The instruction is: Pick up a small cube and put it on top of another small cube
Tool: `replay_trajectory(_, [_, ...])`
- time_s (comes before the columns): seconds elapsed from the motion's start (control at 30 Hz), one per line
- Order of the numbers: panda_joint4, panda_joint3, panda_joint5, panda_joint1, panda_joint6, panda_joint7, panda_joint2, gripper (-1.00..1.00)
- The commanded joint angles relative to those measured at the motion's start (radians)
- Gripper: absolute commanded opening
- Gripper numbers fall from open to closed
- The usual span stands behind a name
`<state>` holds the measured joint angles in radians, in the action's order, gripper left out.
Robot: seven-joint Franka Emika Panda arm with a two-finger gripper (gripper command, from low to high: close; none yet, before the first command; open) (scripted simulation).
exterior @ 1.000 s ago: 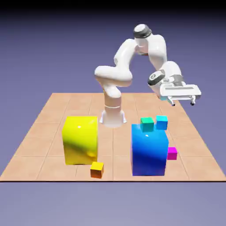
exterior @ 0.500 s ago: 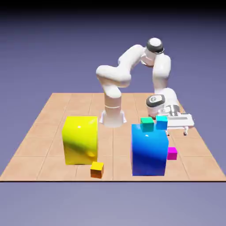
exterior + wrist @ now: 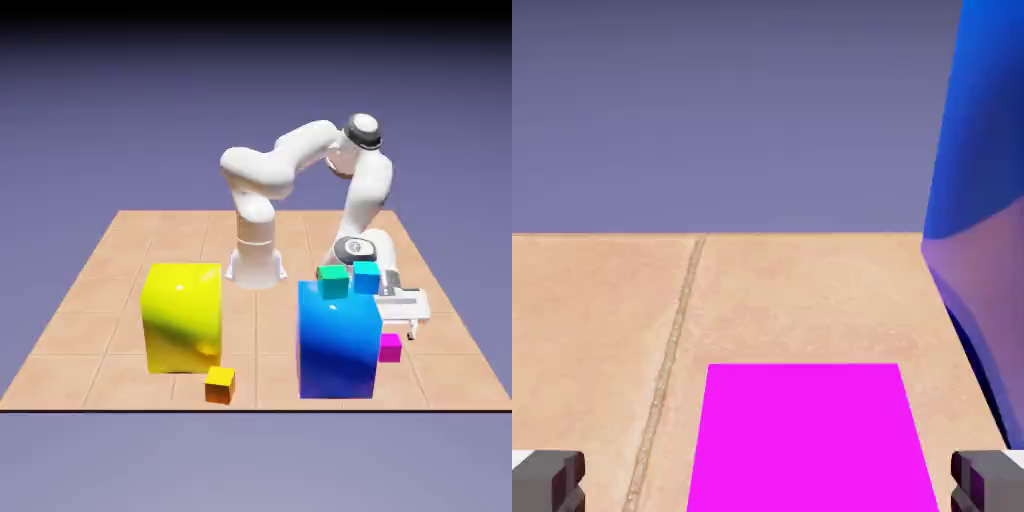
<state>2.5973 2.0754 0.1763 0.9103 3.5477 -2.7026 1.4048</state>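
The small cube, bright magenta (image 3: 390,347), sits on the table against the right side of the big blue cube (image 3: 338,340). My gripper (image 3: 398,326) hangs right above it, open, partly hidden behind the blue cube. In the hand view the magenta cube (image 3: 812,440) lies large between the two grey fingertips (image 3: 547,480), which stand wide apart and clear of its sides. The other small cube, orange with a yellowish top (image 3: 220,384), rests near the front edge by the big yellow cube (image 3: 182,315).
A small teal-green cube (image 3: 333,281) and a small cyan cube (image 3: 366,276) sit on top of the blue cube. In the hand view the blue cube's wall (image 3: 982,200) rises close on the right. Tiled table (image 3: 100,300) spreads to the left.
The arm has swung in and lowered the hand from high at the exterior view's right down to just over the magenta cube. The jaws stayed open. No cube moved.
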Motion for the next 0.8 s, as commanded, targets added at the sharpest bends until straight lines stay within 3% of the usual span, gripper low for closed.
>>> replay_trajectory(0.0, [-0.010, -0.007, 0.041, 0.006, 0.005, -0.044, 0.020, 0.00])
replay_trajectory(0.07, [-0.026, -0.018, 0.109, 0.017, 0.014, -0.114, 0.051, 0.00])
replay_trajectory(0.1, [-0.026, -0.018, 0.109, 0.017, 0.014, -0.114, 0.051, -1.00])
replay_trajectory(0.67, [0.120, 0.082, -0.497, -0.077, -0.063, 0.521, -0.235, -1.00])
replay_trajectory(0.77, [0.081, -0.020, -0.527, -0.112, -0.142, 0.652, -0.310, -1.00])
